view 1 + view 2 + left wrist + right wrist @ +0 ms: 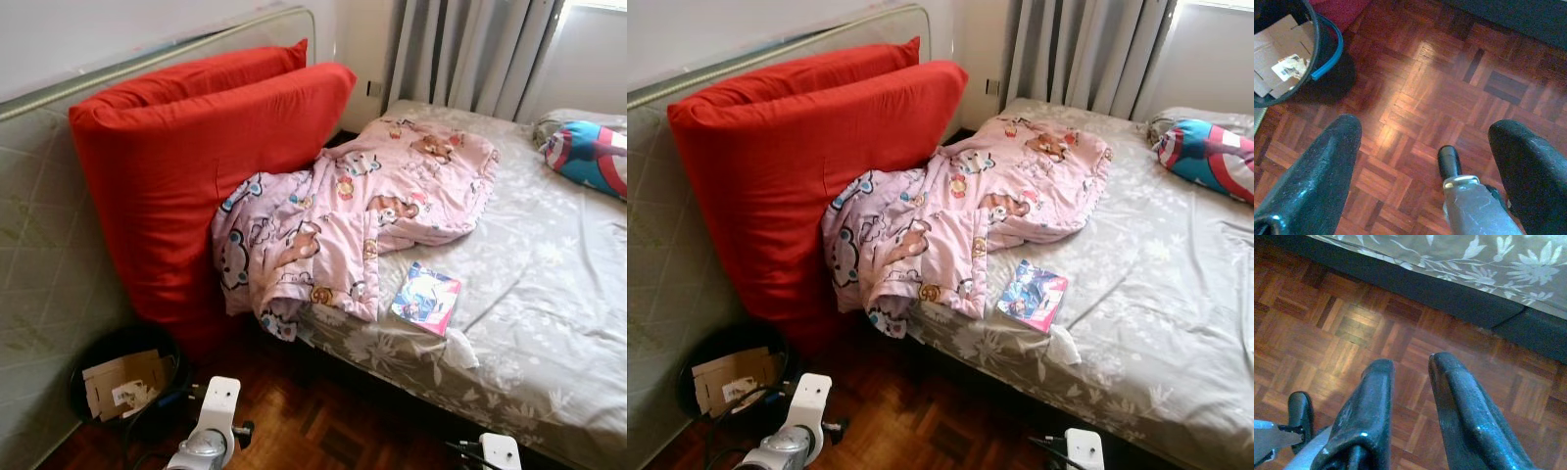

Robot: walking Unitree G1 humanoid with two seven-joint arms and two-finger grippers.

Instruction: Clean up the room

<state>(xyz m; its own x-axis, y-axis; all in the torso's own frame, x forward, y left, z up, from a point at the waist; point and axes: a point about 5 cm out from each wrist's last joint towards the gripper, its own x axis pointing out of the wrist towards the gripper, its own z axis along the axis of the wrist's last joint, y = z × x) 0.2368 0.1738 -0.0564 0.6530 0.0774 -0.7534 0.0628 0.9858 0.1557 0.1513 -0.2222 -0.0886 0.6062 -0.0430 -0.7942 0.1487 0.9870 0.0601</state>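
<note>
At my 12 o'clock the parquet floor (323, 421) is open between my arms up to the bed (549, 323) edge. At 10 o'clock, a black bin (93, 357) holding cardboard (122, 382) blocks the floor, with red cushions (196, 166) upright behind it. On the bed, a pink blanket (362, 206) overhangs the edge at 11 o'clock; a book (428, 297) lies at 1 o'clock. Bare sheet lies beyond the book.
</note>
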